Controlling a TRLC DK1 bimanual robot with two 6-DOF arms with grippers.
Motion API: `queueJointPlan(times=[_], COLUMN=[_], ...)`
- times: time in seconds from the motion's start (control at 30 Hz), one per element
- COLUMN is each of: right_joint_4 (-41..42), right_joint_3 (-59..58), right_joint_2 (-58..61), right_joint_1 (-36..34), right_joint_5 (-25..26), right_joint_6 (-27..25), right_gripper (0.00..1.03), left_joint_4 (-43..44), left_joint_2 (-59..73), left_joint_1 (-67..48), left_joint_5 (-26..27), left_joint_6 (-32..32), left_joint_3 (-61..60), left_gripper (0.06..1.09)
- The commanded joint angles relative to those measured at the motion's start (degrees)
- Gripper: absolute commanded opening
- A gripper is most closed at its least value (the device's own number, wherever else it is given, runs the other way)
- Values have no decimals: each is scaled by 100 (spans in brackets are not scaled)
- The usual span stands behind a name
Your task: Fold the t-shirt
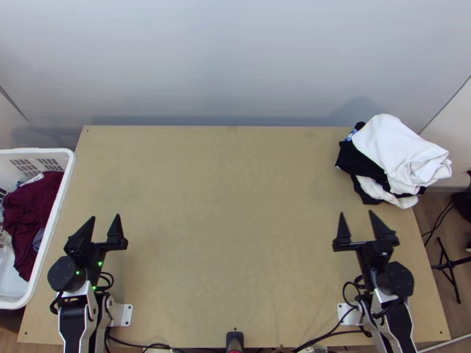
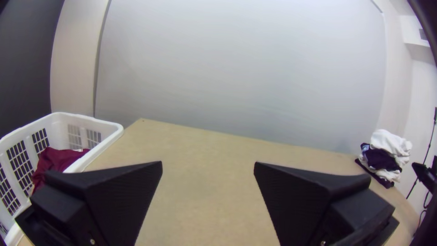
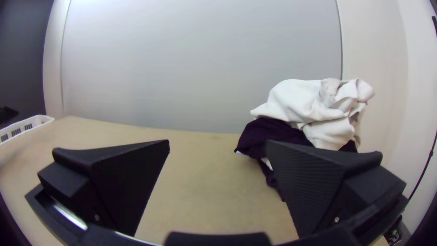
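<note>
The jaws of the left gripper (image 1: 105, 216) and right gripper (image 1: 357, 213) stand spread, and what I take for the t-shirt (image 1: 32, 215), maroon and bunched, lies in the white basket (image 1: 69, 162), so I'd pinch one raised fold left-handed and lift high over the rim.

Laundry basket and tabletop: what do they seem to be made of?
The basket looks like smooth white plastic, judging by its rounded rim and slotted walls. The tabletop appears to be matt wood or board; its even, tan face leaves open which.
</note>
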Motion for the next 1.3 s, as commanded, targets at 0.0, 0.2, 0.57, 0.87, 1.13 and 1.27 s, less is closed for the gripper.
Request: queueJointPlan(times=[0.0,0.2,0.57,0.87,1.13,1.27], right_joint_4=[-48,-127,-1920,-2421,-2236,-2095], right_joint_3=[536,1872,5854,7427,8174,8367], right_joint_2=[190,1842,4716,6325,7502,7863], right_joint_1=[-539,-381,6,102,-135,-126], right_joint_5=[-23,-76,-155,-260,-876,-1043], right_joint_6=[339,-74,102,199,691,919], right_gripper=[99,99,98,98,98,98], left_joint_4=[-6,-1157,-2115,-2265,-2502,-2572], left_joint_2=[271,2012,4306,6643,7830,8129], left_joint_1=[-110,-207,-444,-672,-804,-804], left_joint_5=[-109,-109,-179,-144,-118,-329], left_joint_6=[341,297,789,578,631,816], left_joint_3=[269,2255,5692,8197,8926,9040], left_gripper=[103,104,103,103,103,103])
